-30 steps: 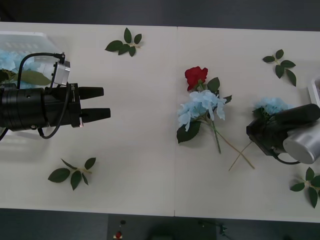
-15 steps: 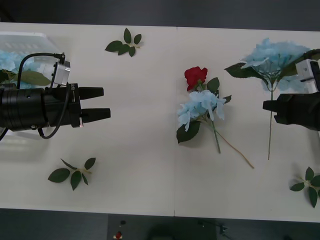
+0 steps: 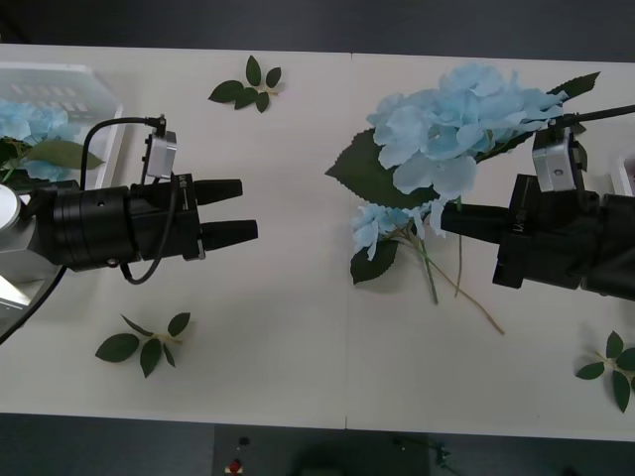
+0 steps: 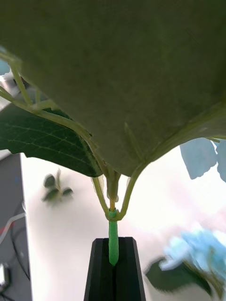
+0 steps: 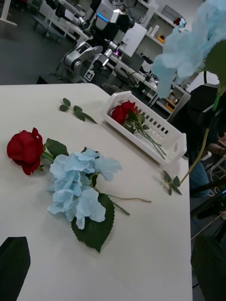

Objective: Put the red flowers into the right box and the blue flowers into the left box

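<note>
My right gripper (image 3: 448, 220) is shut on the thin green stem of a blue flower (image 3: 456, 124), which it holds lifted over the table's right half. In the right wrist view the black fingers (image 4: 101, 268) clamp that stem (image 4: 113, 242). A second blue flower (image 3: 382, 226) lies on the table below it, beside a red rose (image 5: 26, 149). The left gripper (image 3: 248, 209) hovers open left of centre, pointing at the flowers. The left box (image 3: 74, 79) holds blue flowers (image 3: 25, 124). The right box (image 5: 162, 136) holds red roses (image 5: 123, 112); its rim (image 3: 627, 169) shows at the far right.
Loose green leaf sprigs lie at the back (image 3: 248, 87), at the front left (image 3: 147, 343) and at the front right (image 3: 615, 372). A seam runs down the middle of the white table (image 3: 298, 327). Other robots and shelves stand in the room behind.
The right gripper has raised its blue flower and carried it left, so the bloom now covers the red rose. The left arm has moved right, toward the table's centre.
</note>
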Motion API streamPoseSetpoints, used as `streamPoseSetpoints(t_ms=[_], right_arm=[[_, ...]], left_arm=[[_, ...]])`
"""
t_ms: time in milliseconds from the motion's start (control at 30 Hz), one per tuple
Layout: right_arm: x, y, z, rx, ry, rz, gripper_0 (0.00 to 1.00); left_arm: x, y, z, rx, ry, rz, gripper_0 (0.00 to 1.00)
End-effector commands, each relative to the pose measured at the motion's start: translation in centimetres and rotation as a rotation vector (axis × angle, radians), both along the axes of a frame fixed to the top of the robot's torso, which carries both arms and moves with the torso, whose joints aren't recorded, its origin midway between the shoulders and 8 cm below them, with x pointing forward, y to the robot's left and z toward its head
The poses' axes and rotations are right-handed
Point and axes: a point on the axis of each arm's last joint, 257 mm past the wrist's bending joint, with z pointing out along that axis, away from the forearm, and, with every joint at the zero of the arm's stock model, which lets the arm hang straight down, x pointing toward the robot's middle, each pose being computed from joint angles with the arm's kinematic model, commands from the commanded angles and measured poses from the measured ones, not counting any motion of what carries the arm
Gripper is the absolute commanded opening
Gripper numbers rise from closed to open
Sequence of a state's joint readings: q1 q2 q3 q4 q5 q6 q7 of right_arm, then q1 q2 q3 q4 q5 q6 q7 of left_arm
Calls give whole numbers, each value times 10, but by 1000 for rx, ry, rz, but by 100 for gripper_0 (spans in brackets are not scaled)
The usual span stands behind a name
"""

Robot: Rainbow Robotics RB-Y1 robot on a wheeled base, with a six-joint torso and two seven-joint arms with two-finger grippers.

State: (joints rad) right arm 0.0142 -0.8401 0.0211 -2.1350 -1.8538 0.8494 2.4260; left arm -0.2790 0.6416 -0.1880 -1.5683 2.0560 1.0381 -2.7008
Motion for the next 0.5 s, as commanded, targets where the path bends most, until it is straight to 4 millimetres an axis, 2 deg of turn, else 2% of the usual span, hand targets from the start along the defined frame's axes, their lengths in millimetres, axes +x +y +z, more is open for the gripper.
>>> streamPoseSetpoints(t_ms=[33,333,500], right_arm=[[-1,32,13,86,18,65,0],[30,70,6,140,78,109,0],[37,83,3,155,108,120,0]], left_arm=[[-12,-16,-12,-40,26,-5,100],[-27,-43,-35,-87,75,-7,100],[-43,-61,-45,-119,116,-32,100]])
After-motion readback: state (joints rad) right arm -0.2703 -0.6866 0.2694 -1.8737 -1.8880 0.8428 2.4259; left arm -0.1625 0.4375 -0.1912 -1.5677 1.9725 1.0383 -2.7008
